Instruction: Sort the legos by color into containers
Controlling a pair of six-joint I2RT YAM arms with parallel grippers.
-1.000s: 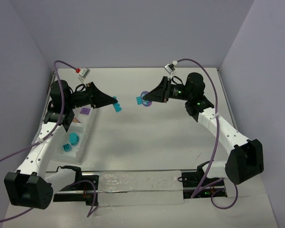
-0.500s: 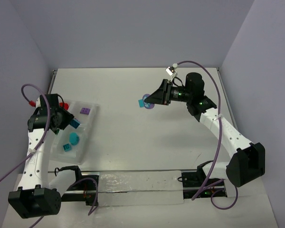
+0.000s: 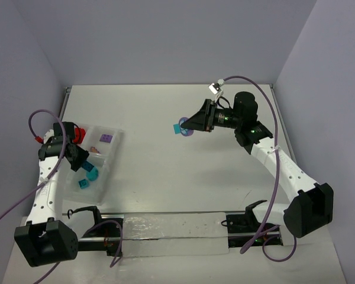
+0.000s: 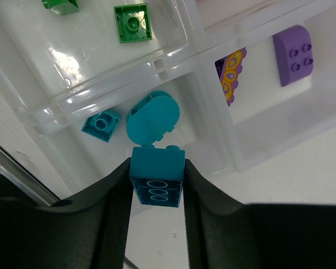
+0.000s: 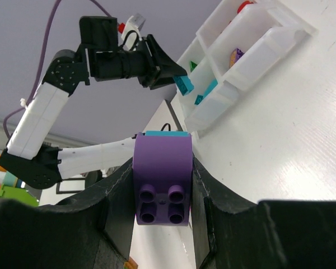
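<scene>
My left gripper [image 4: 157,168] is shut on a cyan brick [image 4: 157,182], studs toward the tray. It hangs over the clear tray's [image 3: 115,144] compartment that holds a rounded cyan piece [image 4: 153,116] and a small cyan brick [image 4: 101,124]. In the top view the left gripper [image 3: 83,161] is over the tray's near half. My right gripper [image 5: 162,168] is shut on a purple brick [image 5: 162,179] with a cyan piece [image 5: 167,133] stuck to its far end. The right gripper [image 3: 186,126] holds this pair above the table at centre back.
Other compartments hold green bricks [image 4: 133,22], a purple brick [image 4: 294,54], a yellow-and-purple patterned piece [image 4: 231,75] and red bricks [image 3: 78,133]. The tray lies at the table's left side. A clear strip [image 3: 174,229] runs along the near edge between the arm bases.
My left arm has swung from the table's middle back to the tray and come down over the cyan compartment, still with the cyan brick. The right arm has hardly moved.
</scene>
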